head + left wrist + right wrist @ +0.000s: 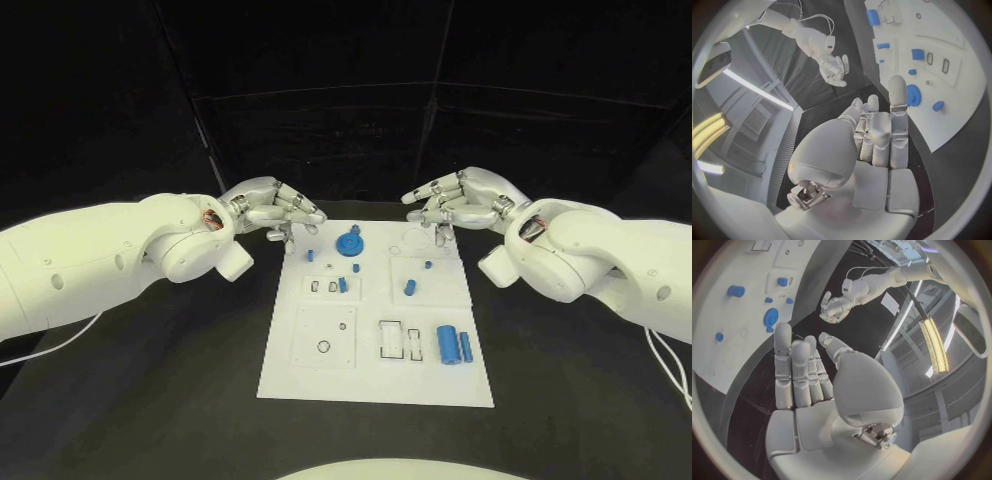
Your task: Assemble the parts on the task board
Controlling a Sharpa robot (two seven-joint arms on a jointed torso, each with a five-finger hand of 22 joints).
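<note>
Non-task items: black table (159, 400) and dark backdrop.
The table surface is seen as matte black on all sides of the work area; black curtain panels (346, 100) with faint seams are observed hanging behind its far edge.

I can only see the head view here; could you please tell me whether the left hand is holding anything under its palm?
Observer: No. The left wrist view shows the left hand with a bare palm and its fingers stretched out, nothing between them and the thumb.
Operator: Thank you. And is the right hand carrying one of the blue parts?
Observer: No. In the right wrist view the right hand also has its fingers extended side by side, and its palm is bare.
</note>
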